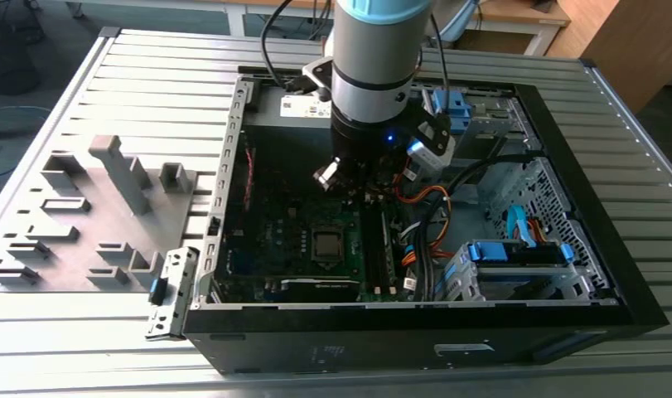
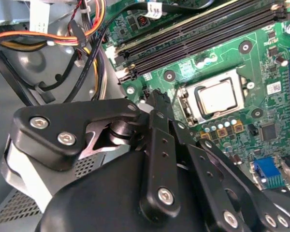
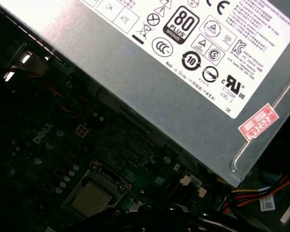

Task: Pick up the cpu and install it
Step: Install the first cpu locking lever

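while the cpu (image 2: 217, 98) lies flat in its socket (image 2: 210, 81), the gripper (image 2: 158, 104) hangs just beside it, not touching; its jaws are shut, holding nothing.

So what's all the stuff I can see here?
computer case: one, black, open, lying on the table
table: one, silver slats, under the case
holder tray: one, grey, on the table at the exterior view's left of the case
motherboard: one, green, inside the case
cpu: one, silver-grey, in the socket on the motherboard
memory slots: several, black, beside the socket
power supply: one, grey with white label, inside the case
cables: several, orange, yellow, black, inside the case
robot arm: one, grey, above the case
tool: one, black, above the motherboard near the cpu
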`<act>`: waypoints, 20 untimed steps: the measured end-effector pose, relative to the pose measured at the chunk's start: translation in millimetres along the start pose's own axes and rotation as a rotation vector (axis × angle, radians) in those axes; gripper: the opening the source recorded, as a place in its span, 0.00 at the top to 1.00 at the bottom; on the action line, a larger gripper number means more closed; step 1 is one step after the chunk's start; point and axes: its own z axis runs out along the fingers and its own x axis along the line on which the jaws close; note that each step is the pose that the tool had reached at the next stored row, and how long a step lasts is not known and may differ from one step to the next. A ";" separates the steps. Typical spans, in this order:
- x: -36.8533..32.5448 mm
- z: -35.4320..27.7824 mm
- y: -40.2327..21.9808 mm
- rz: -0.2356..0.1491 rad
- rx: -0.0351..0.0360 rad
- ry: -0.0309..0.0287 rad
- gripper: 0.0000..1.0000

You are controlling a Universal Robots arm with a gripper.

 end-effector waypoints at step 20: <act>7.6 -0.5 -10.3 -0.020 -0.0016 0.0003 0.88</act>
